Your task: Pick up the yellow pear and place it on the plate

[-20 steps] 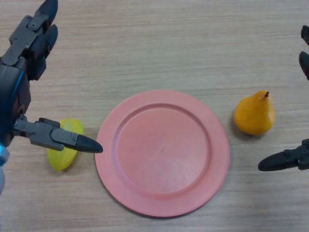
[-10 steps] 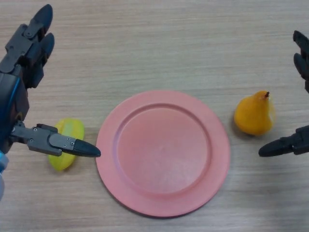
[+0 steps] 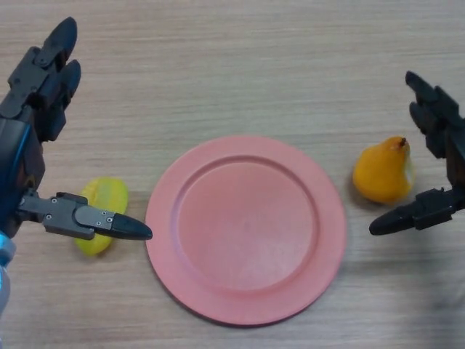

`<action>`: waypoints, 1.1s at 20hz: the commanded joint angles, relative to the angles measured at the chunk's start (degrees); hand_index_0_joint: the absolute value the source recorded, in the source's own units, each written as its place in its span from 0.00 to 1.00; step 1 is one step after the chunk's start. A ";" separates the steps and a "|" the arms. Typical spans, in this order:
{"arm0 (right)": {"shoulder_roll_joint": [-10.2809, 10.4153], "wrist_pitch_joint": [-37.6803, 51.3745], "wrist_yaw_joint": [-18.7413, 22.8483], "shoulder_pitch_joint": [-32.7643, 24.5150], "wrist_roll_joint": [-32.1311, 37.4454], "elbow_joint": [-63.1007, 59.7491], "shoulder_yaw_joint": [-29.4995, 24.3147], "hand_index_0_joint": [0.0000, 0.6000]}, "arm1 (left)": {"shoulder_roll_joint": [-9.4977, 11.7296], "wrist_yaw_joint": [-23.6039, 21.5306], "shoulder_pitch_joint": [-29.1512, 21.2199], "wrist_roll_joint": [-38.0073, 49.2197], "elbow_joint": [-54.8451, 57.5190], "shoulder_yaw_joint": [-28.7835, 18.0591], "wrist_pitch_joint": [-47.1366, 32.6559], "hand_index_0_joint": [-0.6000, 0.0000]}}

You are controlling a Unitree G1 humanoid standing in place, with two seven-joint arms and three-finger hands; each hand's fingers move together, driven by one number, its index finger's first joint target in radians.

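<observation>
Yellow-orange pear (image 3: 383, 174) with a brown stem sits on the wooden table (image 3: 240, 65), just right of the round pink plate (image 3: 245, 229). Right hand (image 3: 436, 145) flanks it, fingers (image 3: 429, 116) spread, holding nothing. Left hand (image 3: 29, 145) hangs open above a yellow-green fruit (image 3: 100, 200).

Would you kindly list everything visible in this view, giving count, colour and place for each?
plate: one, pink-red, centre of the table, nothing on it.
pear: one, orange-yellow with a dark stem, right of the plate, apart from its rim.
yellow-green fruit: one, left of the plate, partly hidden behind the left thumb.
table: one, light wood grain, under everything.
left hand: one, black, at the left edge, fingers straight, over the yellow-green fruit.
right hand: one, black, at the right edge, fingers open around the pear's right side.
</observation>
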State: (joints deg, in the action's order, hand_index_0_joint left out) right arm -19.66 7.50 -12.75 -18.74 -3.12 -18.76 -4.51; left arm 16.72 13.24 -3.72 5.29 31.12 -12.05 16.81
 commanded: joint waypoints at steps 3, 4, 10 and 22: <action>-2.91 13.81 4.21 -6.65 -2.39 -6.50 -2.64 0.00 | 1.80 -2.61 -2.29 1.74 3.94 -1.80 -1.09 1.00; -3.19 15.28 4.31 -7.73 -2.11 -9.57 -2.71 0.00 | 1.80 -2.76 -2.30 2.30 4.51 -1.87 -0.29 1.00; -2.55 20.71 6.18 -12.44 -2.69 -21.83 -1.29 0.00 | 2.41 -1.74 -1.50 3.18 5.59 -3.61 0.39 1.00; -6.35 30.04 34.14 -18.24 -34.61 -35.51 2.75 1.00 | 1.34 0.96 2.43 -2.23 7.58 -4.96 0.36 1.00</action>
State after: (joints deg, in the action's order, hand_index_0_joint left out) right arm -23.47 34.92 17.04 -33.84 -39.25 -57.24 1.29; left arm 16.56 14.06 0.30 3.62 34.84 -12.52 22.04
